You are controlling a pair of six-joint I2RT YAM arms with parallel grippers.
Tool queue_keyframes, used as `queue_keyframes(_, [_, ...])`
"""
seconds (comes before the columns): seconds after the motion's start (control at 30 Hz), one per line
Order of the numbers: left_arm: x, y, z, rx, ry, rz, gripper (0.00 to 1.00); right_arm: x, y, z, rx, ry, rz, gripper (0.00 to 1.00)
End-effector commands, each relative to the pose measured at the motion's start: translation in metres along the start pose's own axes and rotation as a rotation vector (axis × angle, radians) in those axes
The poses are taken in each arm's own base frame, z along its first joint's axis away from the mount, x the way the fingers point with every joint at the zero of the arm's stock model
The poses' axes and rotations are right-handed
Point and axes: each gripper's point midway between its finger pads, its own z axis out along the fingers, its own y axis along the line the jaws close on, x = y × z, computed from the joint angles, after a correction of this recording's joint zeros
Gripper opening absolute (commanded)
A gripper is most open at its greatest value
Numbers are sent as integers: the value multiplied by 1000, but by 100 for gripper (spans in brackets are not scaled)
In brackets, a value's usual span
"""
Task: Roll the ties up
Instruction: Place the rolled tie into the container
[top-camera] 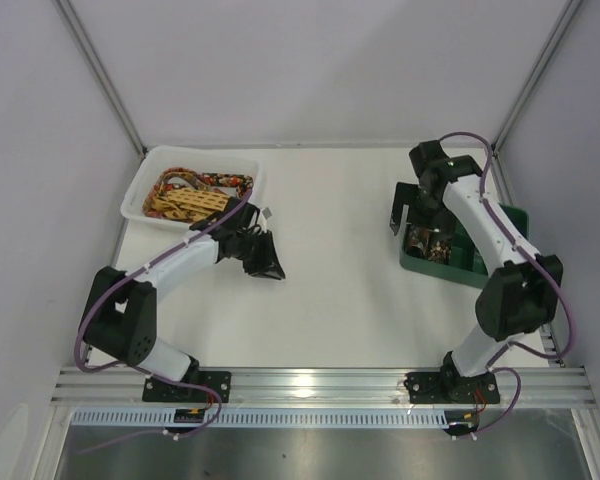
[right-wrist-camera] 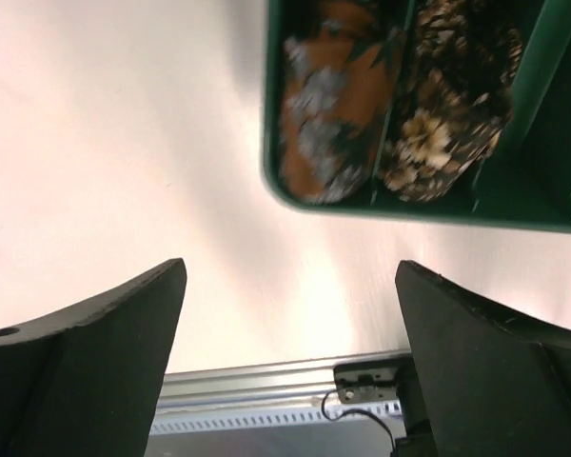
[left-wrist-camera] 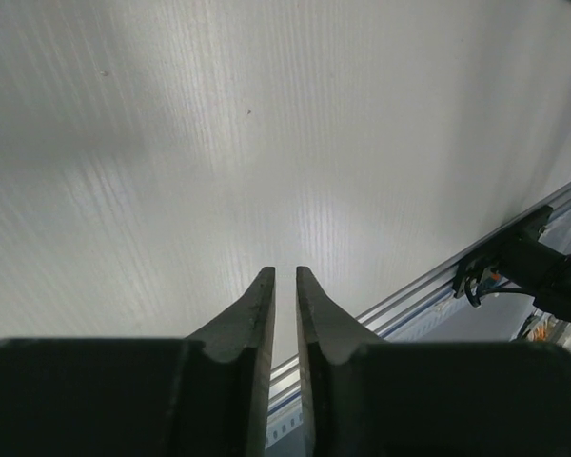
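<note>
Bright, even light from above fills the overhead view, which is sharp throughout, with soft shadows under the arms on the white surface. In the left wrist view, pale glare streaks the surface, and the left arm's black two-finger tool is a dim silhouette. The right wrist view is blurred: rolled brown-and-orange patterned ties in the green plastic tray smear, and the surface is washed out and pinkish.

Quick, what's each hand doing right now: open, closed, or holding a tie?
Left hand: barely open, just a narrow gap, holding nothing.
Right hand: wide open, holding nothing.
</note>
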Motion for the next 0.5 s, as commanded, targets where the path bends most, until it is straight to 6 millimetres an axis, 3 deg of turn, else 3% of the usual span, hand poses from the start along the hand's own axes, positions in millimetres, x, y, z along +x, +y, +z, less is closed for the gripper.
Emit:
queue_keyframes(0.0, [7, -13, -12, 60, -13, 10, 22, 19, 17, -43, -92, -113, -42, 100])
queue_keyframes(0.03, [13, -16, -11, 91, 4, 7, 25, 40, 22, -47, -116, -132, -57, 100])
queue_keyframes(0.07, [15, -20, -12, 118, 9, 2, 30, 45, 30, -48, -158, -169, -53, 100])
queue_keyframes(0.13, [21, -26, -14, 170, -1, 12, 51, 66, 43, -47, -237, -186, -32, 100])
queue_keyframes(0.17, [24, -31, -16, 194, 3, 5, 61, 81, 40, -41, -282, -210, -17, 100])
queue_keyframes(0.27, [29, -42, -24, 234, -35, 35, 76, 106, 35, -34, -370, -229, 27, 100])
queue_keyframes(0.37, [34, -51, -31, 284, -70, 20, 79, 121, 28, -28, -431, -263, 48, 100])
queue_keyframes(0.47, [34, -52, -35, 274, -132, 4, 85, 125, 36, -35, -527, -332, -6, 100])
